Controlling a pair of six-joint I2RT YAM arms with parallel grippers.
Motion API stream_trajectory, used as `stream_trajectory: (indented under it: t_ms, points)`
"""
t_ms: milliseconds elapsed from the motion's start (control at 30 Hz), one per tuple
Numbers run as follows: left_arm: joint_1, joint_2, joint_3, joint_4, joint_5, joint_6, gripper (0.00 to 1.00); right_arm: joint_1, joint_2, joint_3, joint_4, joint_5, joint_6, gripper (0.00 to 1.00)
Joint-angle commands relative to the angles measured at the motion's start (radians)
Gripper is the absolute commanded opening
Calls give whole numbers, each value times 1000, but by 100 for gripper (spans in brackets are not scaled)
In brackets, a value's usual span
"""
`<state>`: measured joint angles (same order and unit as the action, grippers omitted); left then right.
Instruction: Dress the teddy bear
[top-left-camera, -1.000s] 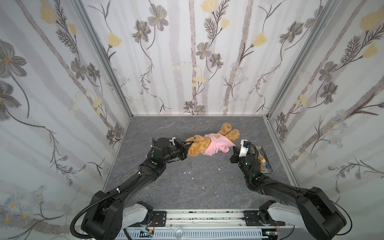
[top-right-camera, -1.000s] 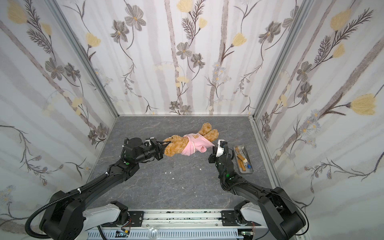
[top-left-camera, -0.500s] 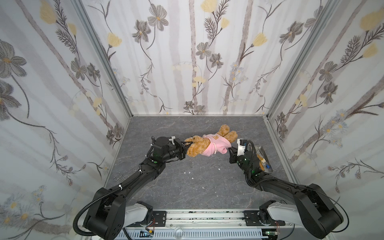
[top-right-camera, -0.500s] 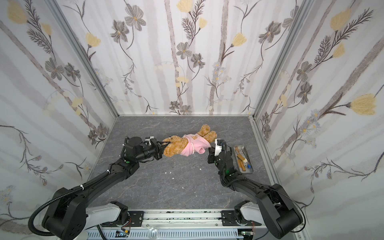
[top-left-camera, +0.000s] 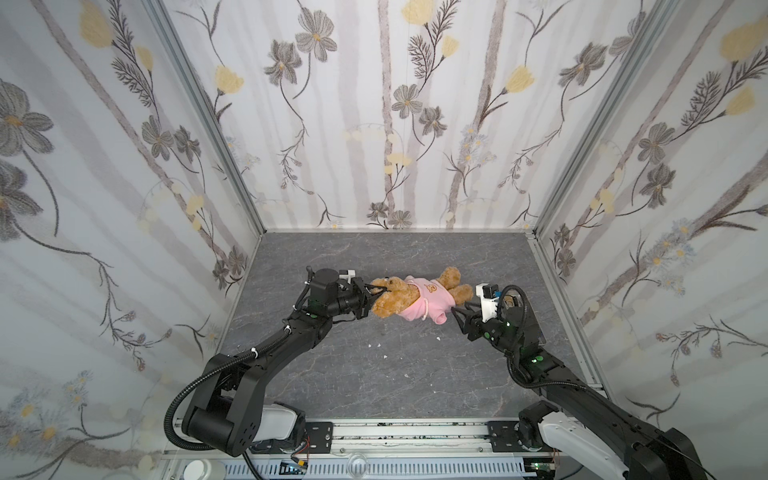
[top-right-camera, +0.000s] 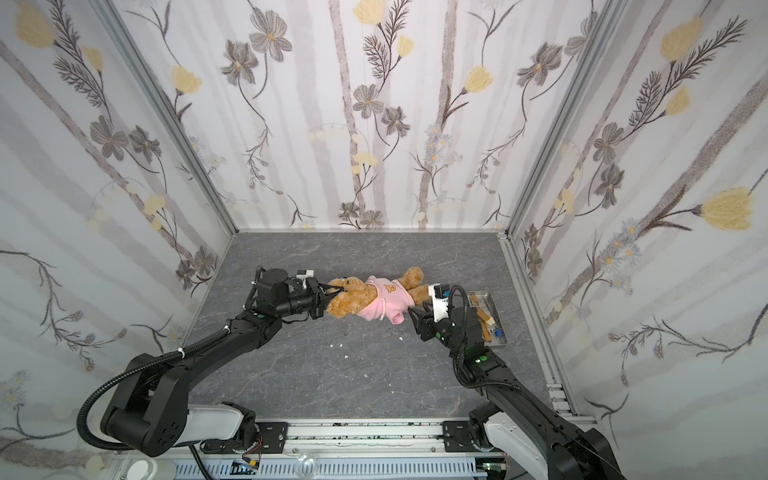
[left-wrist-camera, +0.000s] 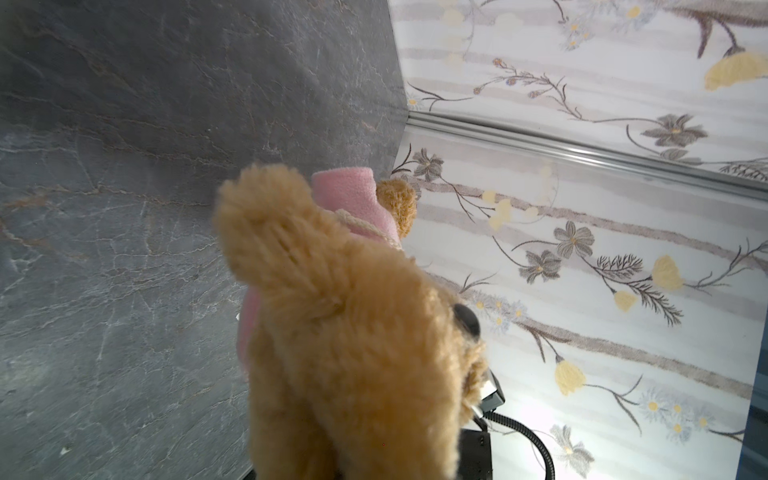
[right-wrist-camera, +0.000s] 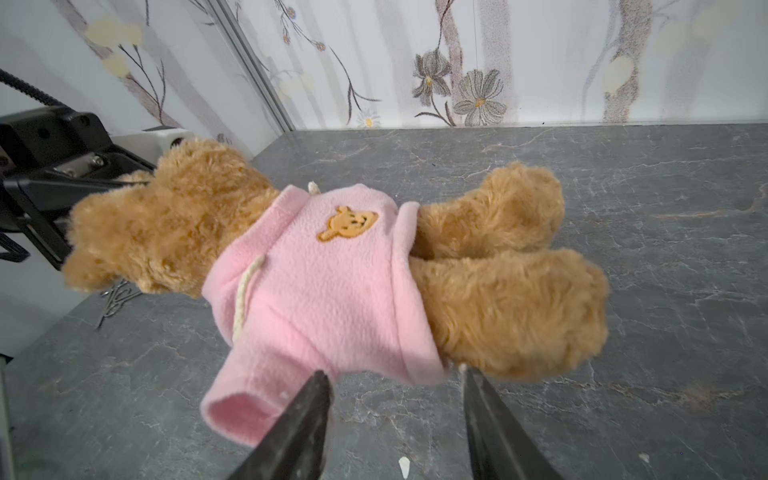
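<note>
While stretched crosswise, the teddy bear (top-left-camera: 395, 302) points head-left (feet right).

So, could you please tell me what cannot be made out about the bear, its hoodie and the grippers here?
- Right gripper: fingers cut off by the right wrist view's edge.
- Pink hoodie: whether a paw is inside the sleeve by that gripper; right wrist view, fabric covers it.
- Left gripper: tips hidden by the teddy bear in the left wrist view.
- Tray: contents too small in a top view, partly behind the right arm.
</note>
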<state>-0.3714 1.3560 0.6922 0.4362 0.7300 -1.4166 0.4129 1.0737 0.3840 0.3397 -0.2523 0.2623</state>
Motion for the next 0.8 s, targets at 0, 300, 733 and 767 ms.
stream_trajectory:
  t_ms: [0, 300, 733, 767]
  points:
    - [0, 3, 7, 56, 76, 140, 0, -34, 49, 75, -32, -138, 89, 53]
    - [-2, 2, 12, 56, 111, 290, 0, -97, 255, 202, -34, -316, 222, 45]
    - [-1, 4, 12, 56, 114, 297, 0, -88, 359, 174, 72, -332, 284, 10]
    - [-1, 3, 12, 56, 113, 298, 0, -89, 362, 170, 81, -331, 292, 5]
